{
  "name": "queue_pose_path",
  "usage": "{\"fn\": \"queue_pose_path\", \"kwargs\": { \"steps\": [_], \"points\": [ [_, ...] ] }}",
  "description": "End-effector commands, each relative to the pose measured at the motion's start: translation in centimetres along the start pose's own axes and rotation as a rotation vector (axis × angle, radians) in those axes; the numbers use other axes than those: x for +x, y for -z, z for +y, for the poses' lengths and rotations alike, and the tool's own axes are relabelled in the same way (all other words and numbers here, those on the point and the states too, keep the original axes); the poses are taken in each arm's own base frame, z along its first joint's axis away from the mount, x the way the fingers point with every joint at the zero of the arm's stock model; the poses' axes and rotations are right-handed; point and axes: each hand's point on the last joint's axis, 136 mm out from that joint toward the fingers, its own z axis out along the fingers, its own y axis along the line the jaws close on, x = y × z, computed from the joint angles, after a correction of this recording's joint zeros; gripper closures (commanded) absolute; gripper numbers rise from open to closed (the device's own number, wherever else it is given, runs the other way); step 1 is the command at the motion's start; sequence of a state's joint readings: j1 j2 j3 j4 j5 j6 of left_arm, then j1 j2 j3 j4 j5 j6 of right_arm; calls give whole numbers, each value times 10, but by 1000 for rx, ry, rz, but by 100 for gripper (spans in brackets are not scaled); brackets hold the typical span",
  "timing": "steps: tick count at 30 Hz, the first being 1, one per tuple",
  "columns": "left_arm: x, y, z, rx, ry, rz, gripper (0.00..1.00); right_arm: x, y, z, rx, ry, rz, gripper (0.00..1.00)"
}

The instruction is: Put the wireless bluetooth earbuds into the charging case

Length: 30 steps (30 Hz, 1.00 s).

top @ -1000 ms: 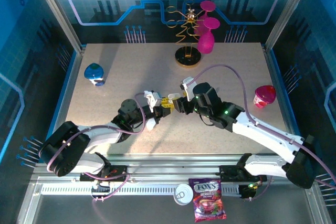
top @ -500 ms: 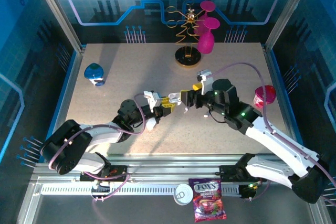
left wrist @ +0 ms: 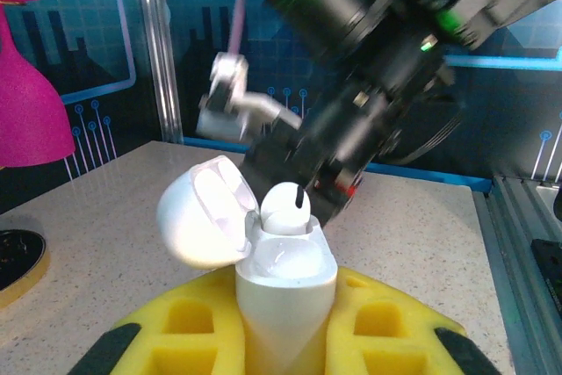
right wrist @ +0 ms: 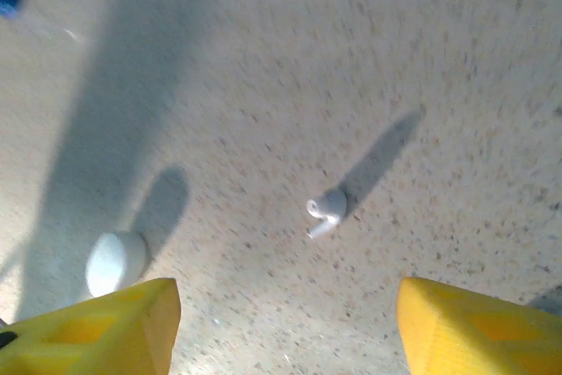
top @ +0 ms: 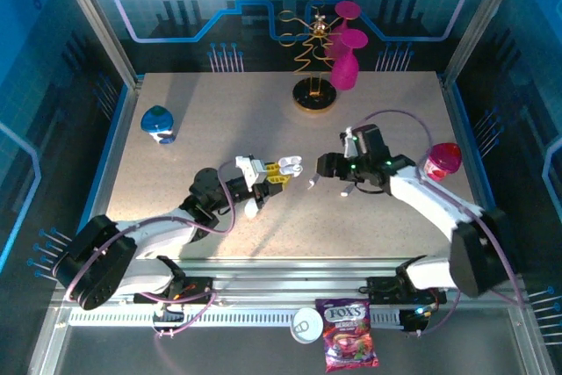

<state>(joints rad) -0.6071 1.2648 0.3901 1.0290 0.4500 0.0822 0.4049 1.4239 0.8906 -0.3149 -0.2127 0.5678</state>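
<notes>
Loose earbud (right wrist: 327, 211) beyond spread right pincer (right wrist: 285, 298); left pincer (left wrist: 285, 327) tight around open case (left wrist: 283, 265)

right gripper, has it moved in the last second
Yes. The right gripper has pulled back rightward, away from the charging case and toward the pink cup.

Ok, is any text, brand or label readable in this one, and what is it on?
"FOX'S": on the purple candy bag on the near rail, in the top external view.
Smaller print on that bag: too small to read.
Charging case: no marking visible.
</notes>
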Motion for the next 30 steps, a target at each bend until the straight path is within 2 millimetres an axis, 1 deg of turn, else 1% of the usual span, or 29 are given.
{"fn": "queue_pose_path", "kwargs": {
  "steps": [1,3,7,13,16,23,27,30],
  "points": [
    [-7,2,-11,45,-44,-11,92,10,-16,6,10,20,123,38],
    [-8,4,-12,45,-48,-12,92,13,-29,3,47,26,166,42],
    [-4,9,-14,38,-48,-5,92,16,-51,3,95,53,215,49],
    [-4,14,-16,32,-44,-8,92,19,-71,-4,154,54,264,55],
    [-5,15,-16,29,-45,-10,91,21,-77,-9,184,45,290,60],
    [-3,15,-16,29,-41,-7,91,28,-88,-20,244,23,334,62],
    [-3,14,-17,33,-36,-8,91,29,-91,-27,289,25,342,64],
    [-2,14,-17,33,-36,-7,91,31,-89,-28,308,37,346,68]
  ]
}}
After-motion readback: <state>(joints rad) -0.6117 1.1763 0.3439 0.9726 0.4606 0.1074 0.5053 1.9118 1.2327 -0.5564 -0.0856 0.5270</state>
